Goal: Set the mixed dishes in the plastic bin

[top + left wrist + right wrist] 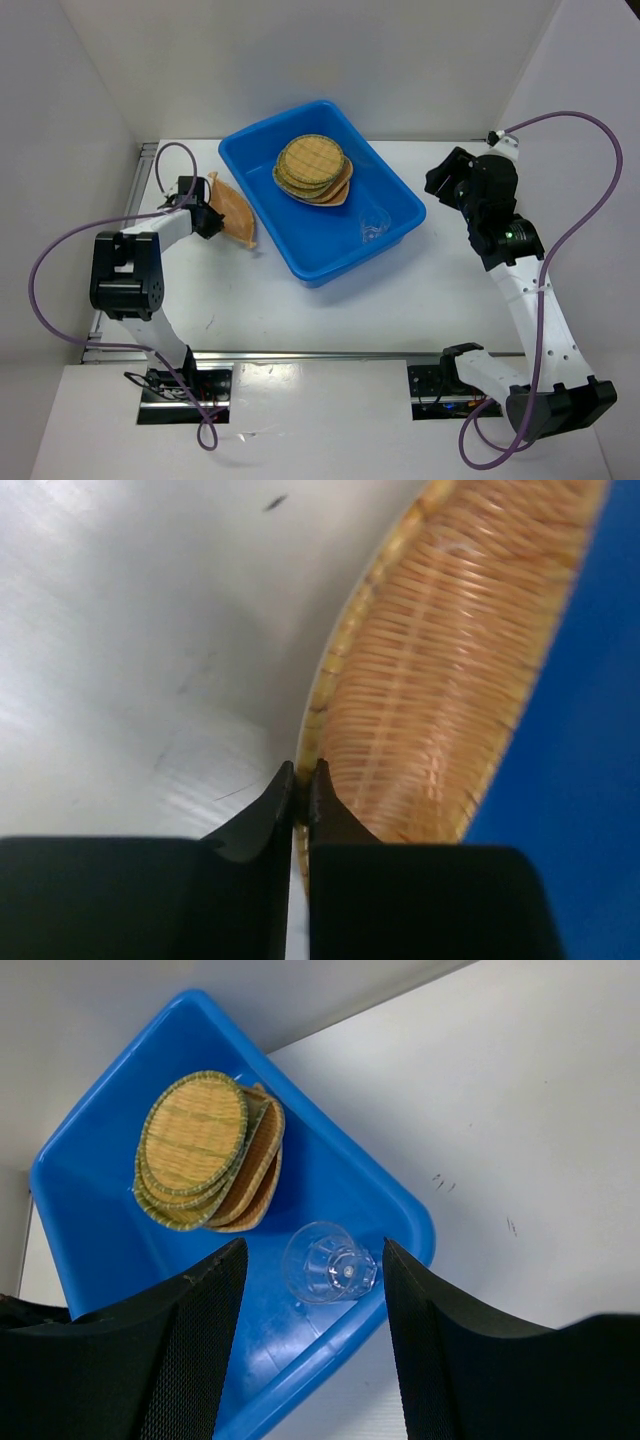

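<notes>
One leaf tray (235,212) left of bin (300,262); our left pincer (302,776) pinches its rim, right pincer (315,1247) wide. We must clear bin wall.

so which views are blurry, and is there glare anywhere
Left wrist: the softest view, with the woven tray and left fingers slightly blurred and bright glare on the table. Right wrist: the right fingers are out of focus near the lens, but the blue bin and clear cup are sharp. Top external: even light, a soft shadow beside the bin, no strong glare.
</notes>
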Action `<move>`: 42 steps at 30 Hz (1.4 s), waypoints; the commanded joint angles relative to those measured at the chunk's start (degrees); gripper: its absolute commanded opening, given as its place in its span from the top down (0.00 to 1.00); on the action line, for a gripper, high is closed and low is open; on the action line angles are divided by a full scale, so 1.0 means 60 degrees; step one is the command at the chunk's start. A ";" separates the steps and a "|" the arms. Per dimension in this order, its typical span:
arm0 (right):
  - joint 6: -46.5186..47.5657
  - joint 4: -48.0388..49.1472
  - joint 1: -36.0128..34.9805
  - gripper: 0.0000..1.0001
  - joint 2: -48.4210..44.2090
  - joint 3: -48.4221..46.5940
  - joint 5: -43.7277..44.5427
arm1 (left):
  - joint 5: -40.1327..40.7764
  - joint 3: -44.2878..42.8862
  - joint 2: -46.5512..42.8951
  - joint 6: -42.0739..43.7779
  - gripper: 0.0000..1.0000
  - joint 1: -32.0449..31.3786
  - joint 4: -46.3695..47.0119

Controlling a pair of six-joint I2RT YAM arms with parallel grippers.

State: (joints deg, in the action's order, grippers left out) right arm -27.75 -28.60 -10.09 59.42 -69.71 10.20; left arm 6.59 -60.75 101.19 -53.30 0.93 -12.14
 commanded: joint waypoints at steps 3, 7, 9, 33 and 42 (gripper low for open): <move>0.0273 0.0152 0.0026 0.38 0.0043 -0.0056 0.0249 | 0.0189 0.0003 -0.0119 -0.0184 1.00 0.0006 0.0165; 0.0274 0.0152 0.0026 0.38 0.0043 -0.0056 0.0249 | 0.1883 -0.0537 -0.1013 0.0178 1.00 0.0006 -0.0392; 0.0274 0.0152 0.0026 0.38 0.0043 -0.0056 0.0249 | 0.2546 -0.1269 -0.1220 0.0473 1.00 0.0122 -0.1005; 0.0187 0.0152 0.0026 0.38 0.0043 0.0032 -0.0175 | -0.2811 -0.5707 -0.0944 0.0695 1.00 -0.1323 0.0659; 0.0186 0.0152 0.0026 0.38 0.0131 0.0237 -0.0366 | -0.3720 -0.7158 0.1971 0.0284 1.00 -0.2175 0.1086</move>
State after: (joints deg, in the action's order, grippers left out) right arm -27.16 -28.60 -10.09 60.25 -69.28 8.54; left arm -12.21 -99.20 111.04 -49.19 -12.67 -10.76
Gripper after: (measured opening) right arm 0.622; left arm 0.024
